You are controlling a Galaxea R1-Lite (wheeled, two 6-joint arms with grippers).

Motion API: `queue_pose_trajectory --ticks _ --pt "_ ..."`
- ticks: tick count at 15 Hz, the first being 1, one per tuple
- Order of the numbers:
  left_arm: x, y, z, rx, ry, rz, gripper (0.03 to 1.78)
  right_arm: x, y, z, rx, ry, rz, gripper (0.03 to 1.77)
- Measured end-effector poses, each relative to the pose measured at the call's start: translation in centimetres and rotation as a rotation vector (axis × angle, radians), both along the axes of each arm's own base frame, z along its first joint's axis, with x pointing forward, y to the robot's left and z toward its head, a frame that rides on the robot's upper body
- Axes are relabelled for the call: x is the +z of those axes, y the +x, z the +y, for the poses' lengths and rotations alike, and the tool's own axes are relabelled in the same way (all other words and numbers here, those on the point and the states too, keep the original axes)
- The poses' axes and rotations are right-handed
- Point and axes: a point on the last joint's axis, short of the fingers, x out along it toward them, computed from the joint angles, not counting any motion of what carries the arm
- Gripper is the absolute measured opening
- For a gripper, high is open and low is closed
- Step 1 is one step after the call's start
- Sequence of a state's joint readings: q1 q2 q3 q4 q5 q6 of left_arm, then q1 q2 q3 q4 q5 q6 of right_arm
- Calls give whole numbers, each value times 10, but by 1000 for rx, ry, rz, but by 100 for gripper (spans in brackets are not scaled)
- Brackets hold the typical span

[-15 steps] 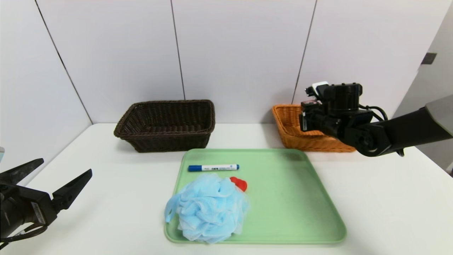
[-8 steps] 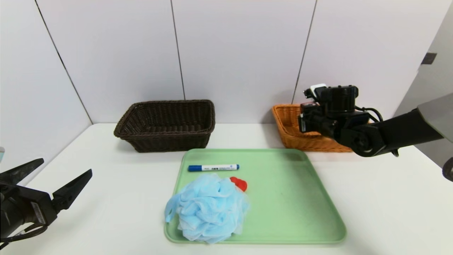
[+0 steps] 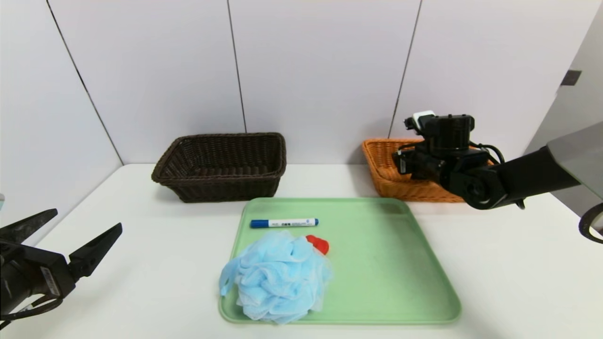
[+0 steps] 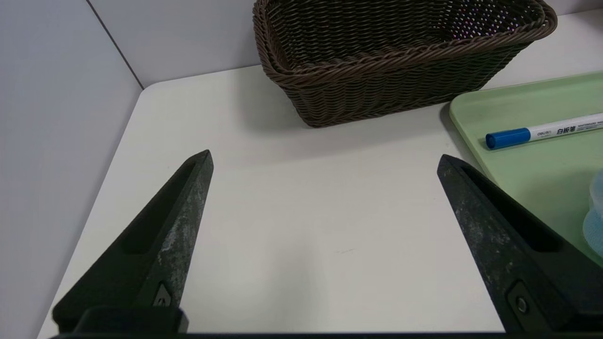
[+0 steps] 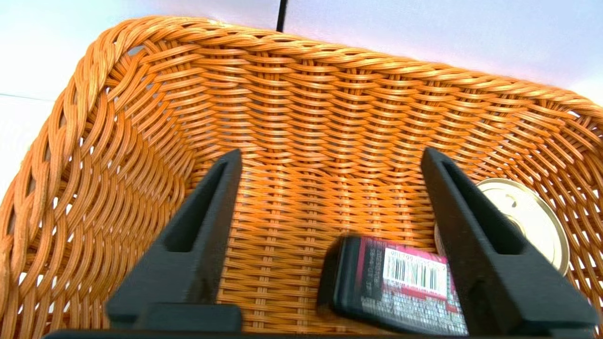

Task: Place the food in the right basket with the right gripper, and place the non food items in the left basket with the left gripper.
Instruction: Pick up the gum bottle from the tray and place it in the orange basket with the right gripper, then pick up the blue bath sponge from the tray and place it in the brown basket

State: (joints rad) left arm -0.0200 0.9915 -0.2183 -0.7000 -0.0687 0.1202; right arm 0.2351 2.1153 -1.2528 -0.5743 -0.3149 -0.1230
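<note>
Right gripper [image 5: 330, 160] over the orange basket [image 3: 387, 162] at the table's far right, jaws spread wide and holding nothing. Below it, on the basket floor [image 5: 292, 197], a dark packet [image 5: 391, 278] with a barcode label, lying flat — beside it a can [image 5: 527, 216], its metal end facing the wrist camera, tucked against the basket's side. Left gripper [image 4: 325, 160] high over the table's near left corner [image 4: 282, 226], fingers [image 3: 96, 245] wide apart, empty, well apart from everything. Brown basket [image 3: 221, 165] at the far left of centre, against the wall; nothing visible inside it from the left wrist view [image 4: 400, 42]. Green tray [image 3: 377, 263] in the middle of the table, just in front of both baskets. On the tray: a blue marker [image 3: 283, 222] lying flat near the far left edge, cap toward the left; a blue mesh sponge [image 3: 275, 278] at the near left corner; a small red thing [image 3: 319, 243] just behind the sponge, partly hidden by it — too little showing to tell what it is. Right half of the tray bare.
</note>
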Motion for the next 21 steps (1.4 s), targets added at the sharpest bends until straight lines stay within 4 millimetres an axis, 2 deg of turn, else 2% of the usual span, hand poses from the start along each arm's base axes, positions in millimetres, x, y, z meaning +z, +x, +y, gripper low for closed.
queue_pose_trajectory --ticks 2,5,11,14,16,18,21 --pt "0 0 0 0 0 -1 169 5 -2 0 5 2 -12 143" --pt "1 0 0 0 1 -5 169 23 -13 -3 13 6 -44 152" --pt "2 1 0 -3 0 -7 169 68 -70 -19 22 7 -117 162" --pt "4 2 0 -6 0 -13 169 91 -114 -34 19 0 -167 165" --pt "12 7 -1 -16 -1 -35 169 97 -150 -45 17 0 -184 166" --pt "21 14 -3 -34 0 -52 169 95 -192 -56 27 5 -195 167" --pt "32 25 -14 -109 -2 -68 169 81 -247 -70 38 12 -191 168"
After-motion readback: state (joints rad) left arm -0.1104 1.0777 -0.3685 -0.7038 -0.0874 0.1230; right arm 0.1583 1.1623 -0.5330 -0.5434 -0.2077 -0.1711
